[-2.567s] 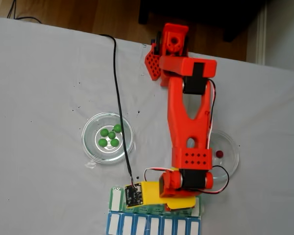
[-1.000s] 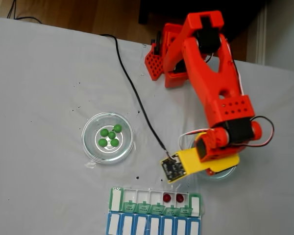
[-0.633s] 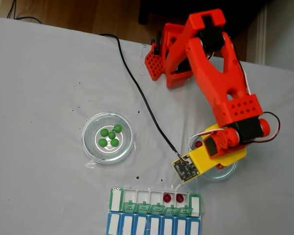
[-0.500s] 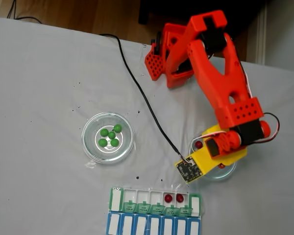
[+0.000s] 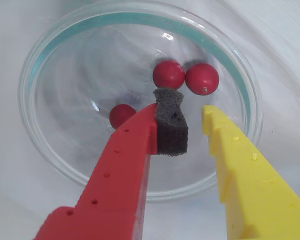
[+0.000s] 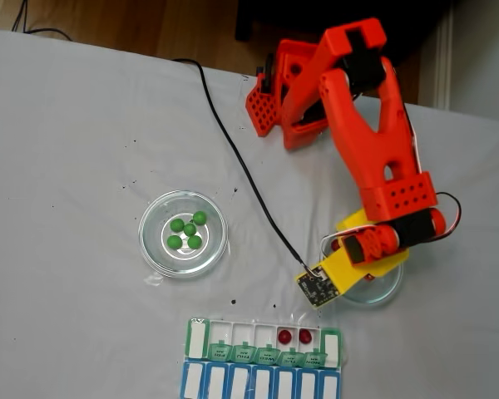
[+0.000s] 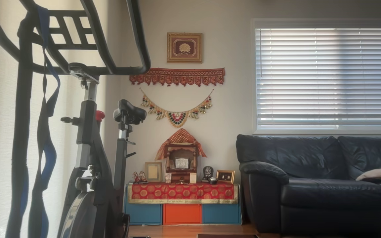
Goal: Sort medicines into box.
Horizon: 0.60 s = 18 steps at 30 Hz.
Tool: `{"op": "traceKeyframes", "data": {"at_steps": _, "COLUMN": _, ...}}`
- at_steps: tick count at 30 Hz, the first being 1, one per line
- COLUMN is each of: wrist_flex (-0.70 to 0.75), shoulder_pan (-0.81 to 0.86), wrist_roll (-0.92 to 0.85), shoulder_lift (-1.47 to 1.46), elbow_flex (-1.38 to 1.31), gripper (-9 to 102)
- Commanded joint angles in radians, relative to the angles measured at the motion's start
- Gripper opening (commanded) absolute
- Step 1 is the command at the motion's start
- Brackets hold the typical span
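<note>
Over the right glass dish (image 5: 250,120), end effector (image 5: 187,107) lower than before, parted, empty, near three red balls (image 5: 202,78).

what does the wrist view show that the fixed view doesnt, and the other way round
Wrist view alone: three red balls lie in the glass dish, two touching side by side and one partly behind the red finger; the gripper is open above them, empty, with a dark foam pad on the red finger.

Fixed view alone: five green balls sit in a second dish, and two red balls sit in the green-lidded pill box.

Both: the dish with the red balls, and the gripper's yellow finger over it.
</note>
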Motion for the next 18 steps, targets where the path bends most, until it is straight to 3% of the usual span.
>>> {"op": "traceKeyframes", "data": {"at_steps": 1, "wrist_flex": -0.020, "shoulder_pan": -0.014, "wrist_roll": 0.009, "shoulder_lift": 0.034, "elbow_flex": -0.006, "gripper": 14}}
{"op": "traceKeyframes", "data": {"at_steps": 18, "wrist_flex": -0.101, "shoulder_pan": -0.037, "wrist_roll": 0.023, "shoulder_lift": 0.029, "elbow_flex": 0.069, "gripper": 15}}
